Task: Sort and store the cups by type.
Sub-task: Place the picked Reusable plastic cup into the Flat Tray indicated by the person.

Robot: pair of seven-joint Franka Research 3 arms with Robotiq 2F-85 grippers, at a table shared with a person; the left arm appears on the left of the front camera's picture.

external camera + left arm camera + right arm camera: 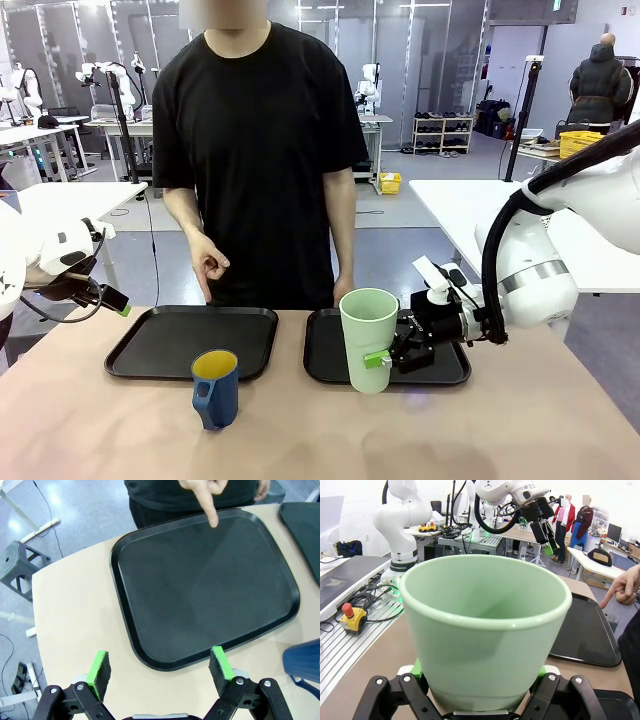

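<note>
Mint-green, tall and without a handle, the tumbler [368,338] is held upright right of centre in the front view, its base overlapping the near rim of the right-hand tray [325,350]. Whether it rests there or is lifted clear I cannot tell. The right gripper [385,352] comes in from the picture's right and pinches the tumbler low on its wall, with one green pad showing at the lower right of the cup.

In the right wrist view the tumbler [485,630] takes up the middle of the frame. The right gripper [480,680] has its fingers spread wide around the tumbler, one on each side, with the pads against the wall.

The dark blue mug [215,388], yellow inside, stands on the bare table [420,440] at lower left of centre. It is just in front of the left-hand tray [190,340] and apart from it, and its handle is turned toward the camera.

The left gripper [110,300] hangs at the far left edge of the front view, above the table's corner and well apart from both cups. In the left wrist view the left gripper [160,667] has its fingers spread wide and holds nothing. The near corner of the left-hand tray [200,585] shows between them, and the mug [302,660] sits at the lower right edge.

The person's hand [207,495] points a finger down at that tray's far rim. The tray floor is bare black, and open tabletop runs along the near side.
</note>
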